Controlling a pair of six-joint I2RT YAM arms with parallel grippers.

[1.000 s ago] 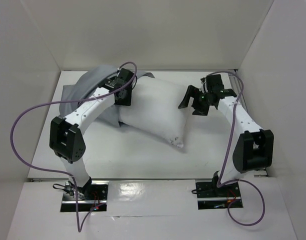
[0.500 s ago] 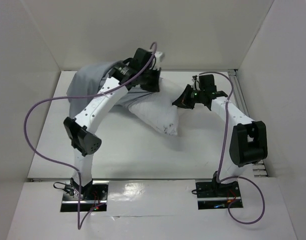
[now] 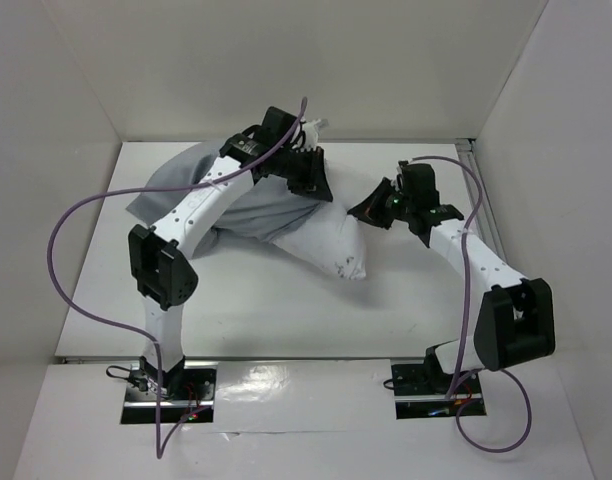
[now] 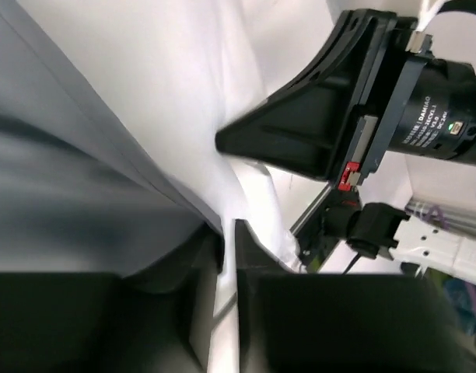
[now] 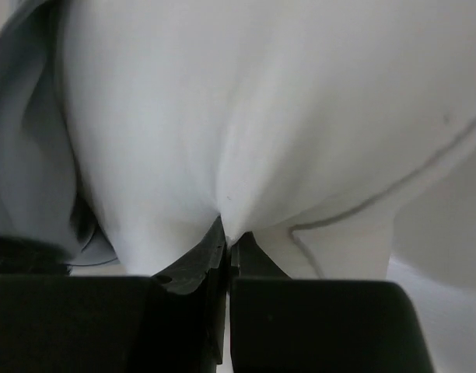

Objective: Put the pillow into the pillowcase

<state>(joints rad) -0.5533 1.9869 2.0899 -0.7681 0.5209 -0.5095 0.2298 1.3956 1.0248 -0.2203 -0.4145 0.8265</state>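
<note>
Two pinched edges: pillowcase (image 3: pixel 186 190) left, pillow (image 3: pixel 324 240) right

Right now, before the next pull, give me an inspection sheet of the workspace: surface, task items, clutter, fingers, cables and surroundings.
Surface: white tabletop, flat.
Pillow: white pillow, its far-left part is covered by grey cloth and its near-right corner sticks out.
Pillowcase: grey pillowcase, wrinkled, drawn over part of the pillow.
Clutter: nothing seen.
Left gripper: fingers shut on the pillowcase edge, right against the pillow.
Right gripper: fingers shut on a pinch of pillow fabric.
Cables: purple cables loop beside each arm, none lying on the fabric.
Surroundings: white walls on three sides.
</note>
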